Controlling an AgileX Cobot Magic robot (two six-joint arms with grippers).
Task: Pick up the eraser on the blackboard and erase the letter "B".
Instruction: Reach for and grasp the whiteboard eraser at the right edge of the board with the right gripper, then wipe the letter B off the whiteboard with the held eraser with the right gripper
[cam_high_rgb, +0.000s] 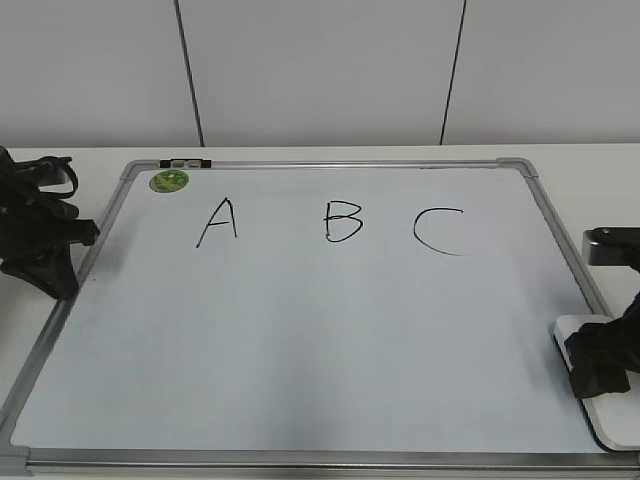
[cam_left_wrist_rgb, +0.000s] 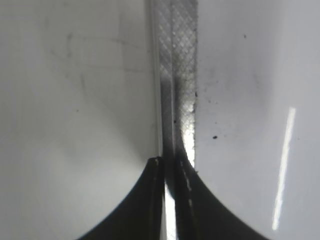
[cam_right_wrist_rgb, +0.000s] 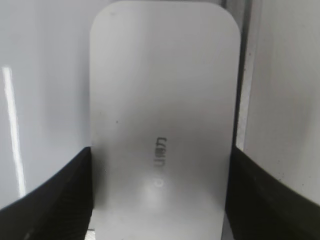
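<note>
The blackboard (cam_high_rgb: 300, 340) is a silver-framed whiteboard lying flat, with the black letter "B" (cam_high_rgb: 343, 221) at its upper middle. The white eraser (cam_high_rgb: 615, 420) lies at the board's lower right edge. In the right wrist view the eraser (cam_right_wrist_rgb: 160, 100) fills the middle, grey print on top. My right gripper (cam_high_rgb: 598, 365) is down over it, and its jaws (cam_right_wrist_rgb: 161, 200) press against both long sides. My left gripper (cam_high_rgb: 58, 280) is shut and empty at the board's left edge, its tips (cam_left_wrist_rgb: 170, 165) over the metal frame (cam_left_wrist_rgb: 177, 75).
The letters "A" (cam_high_rgb: 217, 222) and "C" (cam_high_rgb: 440, 230) flank the "B". A round green sticker (cam_high_rgb: 169, 181) sits at the board's top left. The board's frame (cam_right_wrist_rgb: 245, 75) runs along the eraser's right side. A white wall stands behind the table.
</note>
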